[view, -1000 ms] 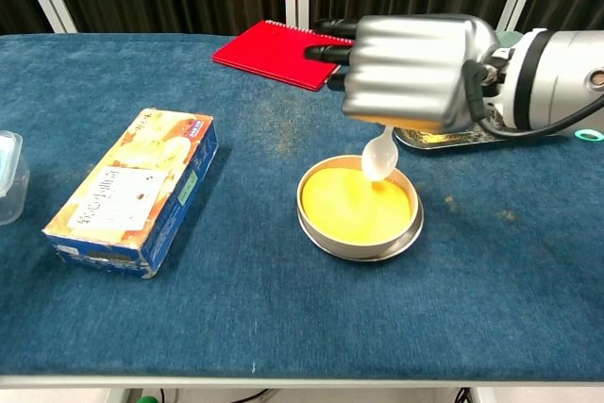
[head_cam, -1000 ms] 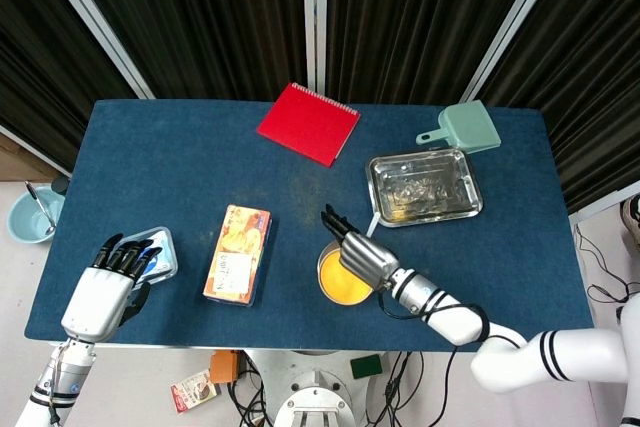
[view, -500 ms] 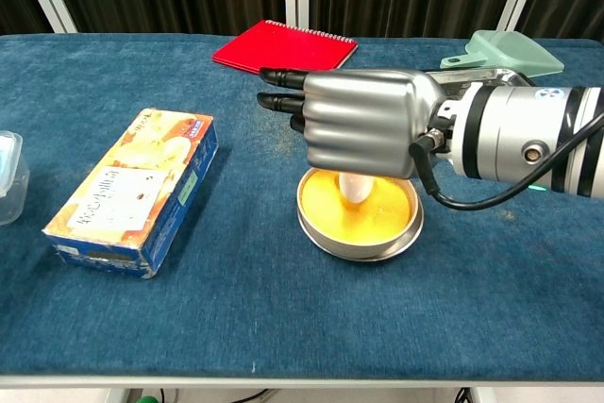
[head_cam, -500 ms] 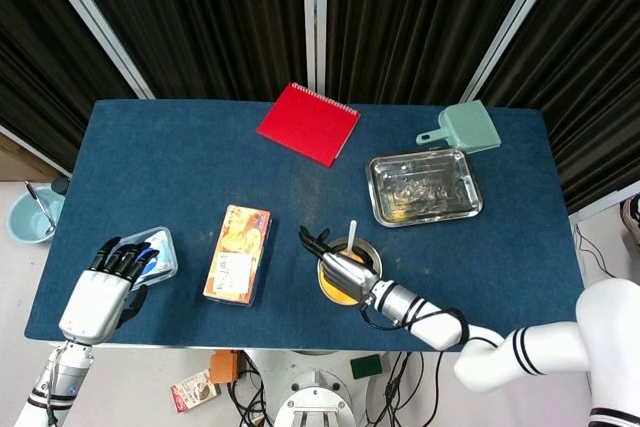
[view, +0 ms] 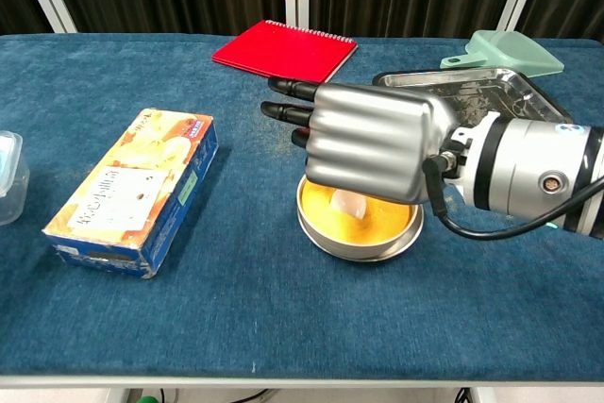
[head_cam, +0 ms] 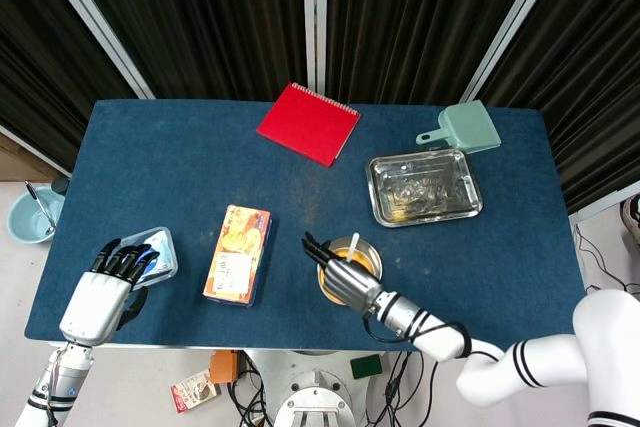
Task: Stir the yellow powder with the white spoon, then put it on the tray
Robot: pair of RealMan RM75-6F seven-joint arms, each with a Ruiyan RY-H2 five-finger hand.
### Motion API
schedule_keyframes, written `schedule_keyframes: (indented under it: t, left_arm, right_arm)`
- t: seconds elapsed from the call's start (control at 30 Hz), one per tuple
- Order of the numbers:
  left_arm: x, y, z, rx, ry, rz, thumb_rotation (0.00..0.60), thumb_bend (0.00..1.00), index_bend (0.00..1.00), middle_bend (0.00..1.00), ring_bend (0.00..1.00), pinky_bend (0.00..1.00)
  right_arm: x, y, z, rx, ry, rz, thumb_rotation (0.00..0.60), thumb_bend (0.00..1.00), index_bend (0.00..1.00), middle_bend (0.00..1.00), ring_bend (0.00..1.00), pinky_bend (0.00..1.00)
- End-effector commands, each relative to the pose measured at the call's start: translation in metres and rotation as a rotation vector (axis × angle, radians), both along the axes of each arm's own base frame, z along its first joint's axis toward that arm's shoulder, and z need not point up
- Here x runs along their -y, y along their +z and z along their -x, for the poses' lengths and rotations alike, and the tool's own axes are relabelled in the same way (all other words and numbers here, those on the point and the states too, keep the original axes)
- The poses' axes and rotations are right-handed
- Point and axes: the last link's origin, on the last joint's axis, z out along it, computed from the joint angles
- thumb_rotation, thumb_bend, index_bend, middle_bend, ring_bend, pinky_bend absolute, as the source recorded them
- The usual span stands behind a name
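From the head view: right hand over the round tin, back up, dark fingers stretched toward ten o'clock, clamped on the white spoon, whose handle stands up behind the knuckles. Yellow powder peeking out at the hand's three o'clock side. Left hand parked at the table's near left corner, fingers side by side over a clear plastic container, holding nothing. Metal tray at one o'clock from the tin, well apart, open blue cloth between. Orange box at nine o'clock, red notebook at twelve, green scoop just beyond the tray.

Down to the chest view: right hand hovering over the tin, spoon bowl dipped in the powder. Tray rim behind the wrist.
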Motion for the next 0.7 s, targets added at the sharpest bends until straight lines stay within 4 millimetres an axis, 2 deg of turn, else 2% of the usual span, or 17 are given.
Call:
schedule_keyframes:
  t: [0.03, 0.4, 0.7]
  left_arm:
    - [0.0, 0.0, 0.0, 0.0, 0.0, 0.001, 0.6, 0.44, 0.2, 0.18, 0.2, 0.13]
    - [-0.001, 0.0, -0.004, -0.008, -0.001, 0.004, 0.6, 0.44, 0.2, 0.18, 0.2, 0.13]
    - [0.0, 0.0, -0.011, -0.021, -0.002, 0.008, 0.6, 0.44, 0.2, 0.17, 0.2, 0.13]
  right_arm:
    - [-0.002, 0.0, 0.004, 0.066, -0.066, -0.019, 0.6, 0.53, 0.73, 0.3, 0.0, 0.0]
    - [0.016, 0.021, 0.018, 0.34, -0.328, -0.077, 0.6, 0.53, 0.74, 0.3, 0.0, 0.0]
    - [0.028, 0.041, 0.029, 0.439, -0.398, -0.082, 0.6, 0.53, 0.74, 0.3, 0.0, 0.0]
